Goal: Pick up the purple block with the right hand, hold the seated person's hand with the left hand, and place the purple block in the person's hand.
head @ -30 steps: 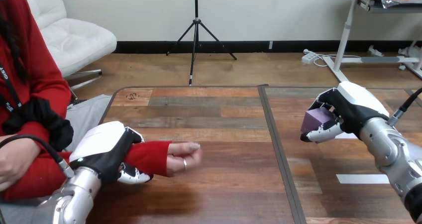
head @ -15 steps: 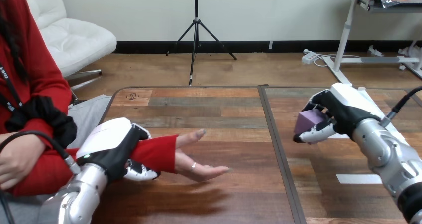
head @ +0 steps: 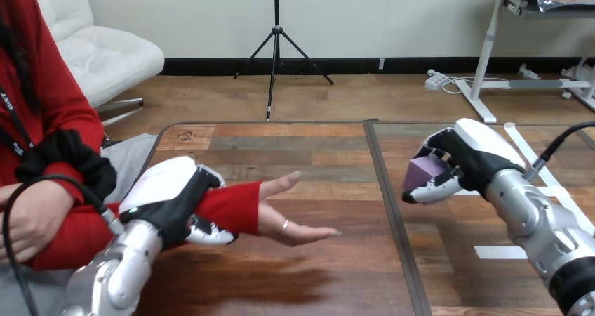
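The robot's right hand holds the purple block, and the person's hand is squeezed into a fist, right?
Not quite. The head view shows the person's hand open, fingers stretched out, not in a fist. The right hand does hold the purple block.

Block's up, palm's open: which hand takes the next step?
Right. The right hand grips the purple block, apart from the person's hand, which is held out on edge, thumb uppermost. The left hand is curled round the person's forearm.

Purple block [head: 422, 168]: lower part & far side covered by right hand [head: 471, 156]. Person's forearm partly hidden under left hand [head: 168, 198]; the hand's underside can't be seen. Both forearms cut off at bottom edge. Counter [head: 316, 161] runs off at right & bottom.
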Controlling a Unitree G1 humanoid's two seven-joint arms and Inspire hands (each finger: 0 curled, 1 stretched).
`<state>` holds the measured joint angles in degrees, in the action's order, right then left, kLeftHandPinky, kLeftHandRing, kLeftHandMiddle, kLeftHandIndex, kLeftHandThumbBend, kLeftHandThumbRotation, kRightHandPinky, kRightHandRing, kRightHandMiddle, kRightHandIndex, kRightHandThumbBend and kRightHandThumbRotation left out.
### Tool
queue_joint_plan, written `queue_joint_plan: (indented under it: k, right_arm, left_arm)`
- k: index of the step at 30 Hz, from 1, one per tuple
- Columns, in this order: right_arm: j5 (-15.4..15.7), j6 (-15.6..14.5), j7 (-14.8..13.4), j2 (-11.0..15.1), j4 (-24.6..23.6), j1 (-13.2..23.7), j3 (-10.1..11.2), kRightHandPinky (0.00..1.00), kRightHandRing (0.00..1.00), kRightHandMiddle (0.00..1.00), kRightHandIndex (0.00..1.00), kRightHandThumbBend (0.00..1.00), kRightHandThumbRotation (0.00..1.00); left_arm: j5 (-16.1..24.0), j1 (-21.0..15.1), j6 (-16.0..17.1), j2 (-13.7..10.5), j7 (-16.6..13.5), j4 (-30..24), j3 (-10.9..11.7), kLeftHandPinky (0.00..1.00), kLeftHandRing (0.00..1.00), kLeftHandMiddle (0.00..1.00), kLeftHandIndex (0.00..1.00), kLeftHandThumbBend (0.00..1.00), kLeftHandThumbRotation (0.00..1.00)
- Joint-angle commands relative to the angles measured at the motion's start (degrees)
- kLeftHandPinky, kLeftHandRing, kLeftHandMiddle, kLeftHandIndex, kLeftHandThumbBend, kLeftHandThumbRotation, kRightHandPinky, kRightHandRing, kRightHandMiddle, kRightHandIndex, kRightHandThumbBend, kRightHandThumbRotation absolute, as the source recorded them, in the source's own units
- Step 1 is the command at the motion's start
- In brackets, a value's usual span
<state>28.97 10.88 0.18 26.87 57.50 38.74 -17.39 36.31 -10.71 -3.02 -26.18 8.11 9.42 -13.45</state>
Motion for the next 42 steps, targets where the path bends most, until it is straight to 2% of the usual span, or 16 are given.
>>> queue_joint_plan:
  k: [1,11,27,33,42]
  right_arm:
    - [-1.2,0.3,-0.7,-1.1,-9.3,4.3,1.6,0.36,0.41,0.47,0.51,0.6,0.0]
    - [-1.5,0.0,0.5,-2.2,-12.3,4.1,1.6,0.35,0.41,0.47,0.51,0.59,0.0]
    - [-1.4,-0.6,1.7,-4.0,-17.1,3.4,1.5,0.34,0.39,0.46,0.5,0.59,0.0]
    - [-1.5,-0.1,2.3,-4.4,-18.7,3.1,1.4,0.35,0.39,0.46,0.5,0.58,0.0]
    - [-1.3,-1.9,3.8,-5.2,-23.0,2.4,1.5,0.35,0.39,0.46,0.5,0.58,0.0]
  left_arm:
    - [-1.9,-14.3,2.5,2.6,-2.4,-8.5,2.5,0.28,0.34,0.41,0.41,0.59,0.01]
    - [-2.0,-16.3,1.9,4.6,-1.6,-8.3,2.0,0.28,0.34,0.41,0.41,0.58,0.01]
    - [-1.2,-18.6,2.1,7.2,-1.9,-6.9,0.8,0.28,0.33,0.4,0.42,0.57,0.02]
    - [-1.0,-19.1,2.0,7.9,-1.7,-6.5,0.4,0.29,0.34,0.4,0.42,0.56,0.03]
    - [-0.8,-19.8,2.1,8.8,-1.5,-5.7,-0.1,0.29,0.34,0.4,0.42,0.55,0.05]
